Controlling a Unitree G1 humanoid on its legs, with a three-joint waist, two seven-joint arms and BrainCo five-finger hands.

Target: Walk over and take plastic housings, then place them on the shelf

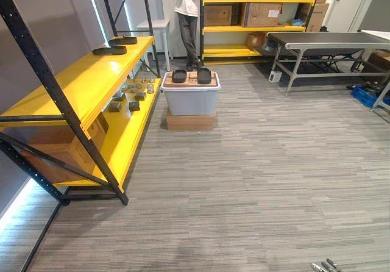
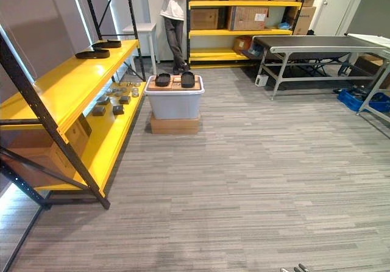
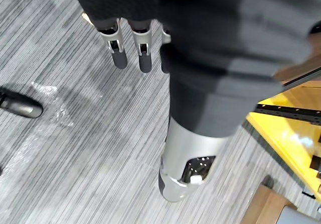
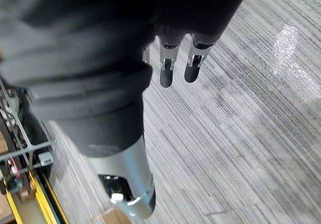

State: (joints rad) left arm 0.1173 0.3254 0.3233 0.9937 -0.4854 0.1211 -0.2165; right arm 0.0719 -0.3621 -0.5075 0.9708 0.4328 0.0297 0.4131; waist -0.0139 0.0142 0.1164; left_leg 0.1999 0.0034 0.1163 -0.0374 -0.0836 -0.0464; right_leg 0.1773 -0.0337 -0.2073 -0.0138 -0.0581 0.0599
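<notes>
Two black oval plastic housings sit on a grey bin by the yellow shelf, while the left hand and right hand hang with straight, empty fingers.

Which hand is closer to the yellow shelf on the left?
Left. The left hand hangs right beside the yellow shelf; the right hand shows at the lower right, across the carpet from it.

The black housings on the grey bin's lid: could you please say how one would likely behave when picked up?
Probably rigid: both black housings keep a moulded tray shape on the grey bin. Likely light, being shallow and hollow-looking. They sit flat, so they are unlikely to roll, though smooth-looking rims might slip.
</notes>
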